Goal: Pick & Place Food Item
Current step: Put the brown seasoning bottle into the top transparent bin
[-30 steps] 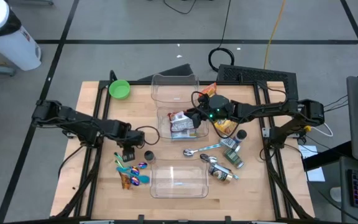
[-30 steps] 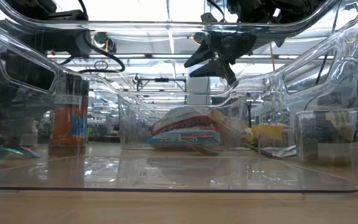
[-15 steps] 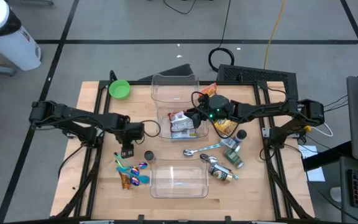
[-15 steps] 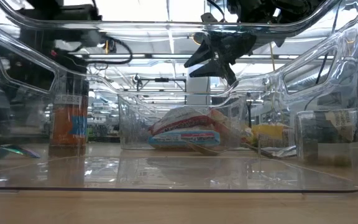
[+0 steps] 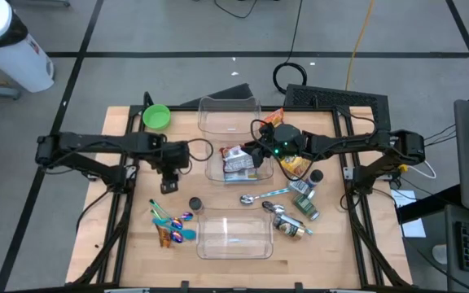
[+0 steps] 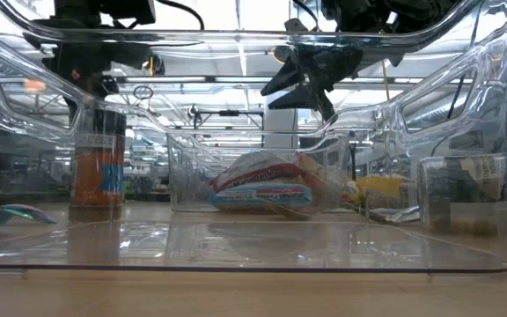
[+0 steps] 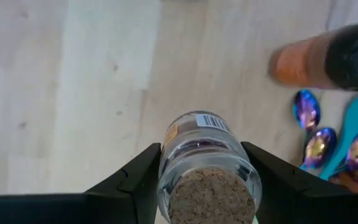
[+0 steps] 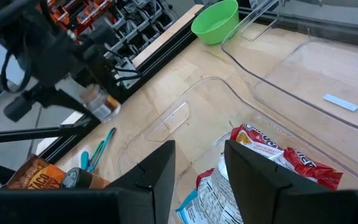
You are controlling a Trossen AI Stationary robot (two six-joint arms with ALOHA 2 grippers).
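Over the wooden table [image 5: 129,244] the left tool [image 5: 169,175] clamps a corked jar [image 7: 207,168] — carry it level toward the middle bin [image 5: 218,173], where the right tool [image 5: 255,155] hangs part-open and empty.

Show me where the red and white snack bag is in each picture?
High view: the snack bag is mid-table, lying in a clear bin.
Low view: in the middle, seen through the near bin's wall.
Left wrist view: not in it.
Right wrist view: just beyond the right gripper, low in the picture.
Shared landmark: the clear bin it lies in.
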